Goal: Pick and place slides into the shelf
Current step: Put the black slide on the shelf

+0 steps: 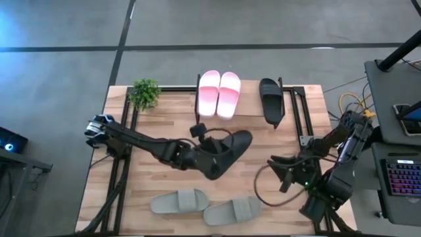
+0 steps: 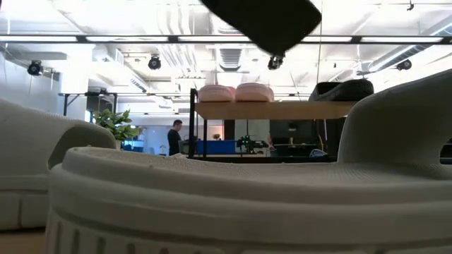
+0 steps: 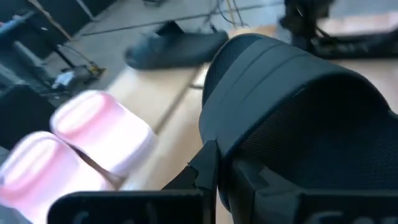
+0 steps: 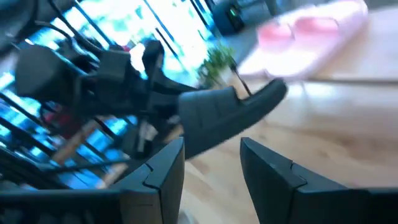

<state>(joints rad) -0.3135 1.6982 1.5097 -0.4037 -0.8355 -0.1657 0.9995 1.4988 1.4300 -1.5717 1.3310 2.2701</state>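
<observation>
My left gripper (image 1: 209, 150) is over the table's middle, shut on a black slide (image 1: 233, 150) that shows high in the low view (image 2: 272, 21). The shelf (image 1: 250, 99) stands at the far edge. On its top the pink pair (image 1: 219, 92) and the second black slide (image 1: 271, 100) rest sole down. The grey-green pair (image 1: 177, 201) lies flat on the table near the front edge, filling the low view's foreground (image 2: 212, 197). My right gripper (image 1: 284, 170) hangs open right of centre, touching nothing. My left gripper holds the black slide at the side edge of its wide strap (image 3: 214, 134), coming level from the table's left. A finger (image 3: 206, 171) lies against the strap's side; the other finger is inside the strap's edge. The slide is lifted clear, roughly level, its length running diagonally away to the right.
A small potted plant (image 1: 145, 93) stands at the far left corner. Black frame rails (image 1: 125, 164) run along the table's left side and others (image 1: 304, 118) on the right. Bare shelf top lies between the pink pair and the black slide. A person (image 2: 174, 135) stands in the room behind.
</observation>
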